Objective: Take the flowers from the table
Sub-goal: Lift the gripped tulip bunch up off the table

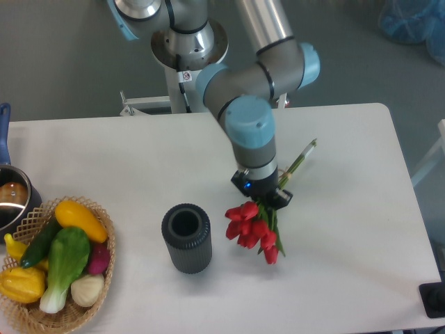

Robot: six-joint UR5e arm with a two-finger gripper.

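The flowers point(252, 228), a bunch of red tulip buds with green leaves, hang just under my gripper point(266, 201), which is shut on the bunch where the leaves meet the stems. The thin green stems point(302, 157) stick out up and to the right behind the gripper. The bunch looks lifted off the white table point(348, 229), with the buds tilted down toward the front. My fingers are mostly hidden by the wrist and the leaves.
A dark grey ribbed vase point(186, 238) stands upright just left of the buds. A wicker basket point(28, 221) of toy vegetables sits at the front left, with a pot point(10, 198) at the left edge. The robot base point(188, 49) is at the back.
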